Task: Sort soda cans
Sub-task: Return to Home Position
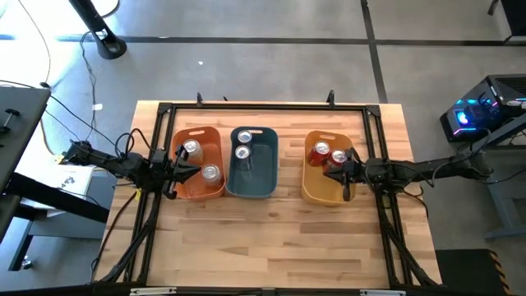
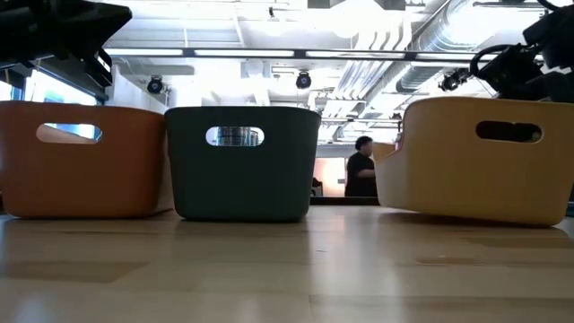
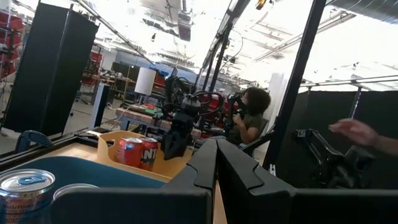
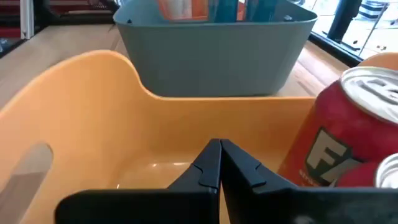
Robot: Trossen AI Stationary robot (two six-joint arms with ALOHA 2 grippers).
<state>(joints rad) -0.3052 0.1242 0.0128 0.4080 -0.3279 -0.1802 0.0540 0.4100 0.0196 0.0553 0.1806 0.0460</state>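
Note:
In the high view two silver cans (image 1: pixel 191 148) (image 1: pixel 210 173) stand in the orange bin (image 1: pixel 215 191). Two more silver cans (image 1: pixel 244 137) (image 1: pixel 242 153) are in the blue-grey bin (image 1: pixel 263 182). Two red cans (image 1: pixel 320 150) (image 1: pixel 338 158) stand in the yellow bin (image 1: pixel 312 189). My left gripper (image 1: pixel 186 168) hovers over the orange bin's left side, shut (image 3: pixel 214 155); a silver can (image 3: pixel 25 190) shows close by. My right gripper (image 1: pixel 334 171) is over the yellow bin, shut (image 4: pixel 219 155), with a red can (image 4: pixel 348 137) beside it.
The three bins stand in a row across the table's middle, inside a black frame (image 1: pixel 263 107). Bare wood (image 1: pixel 263 247) lies toward the near edge. In the low view a can (image 2: pixel 235 136) shows through the blue-grey bin's handle slot. A person (image 2: pixel 361 170) is beyond the table.

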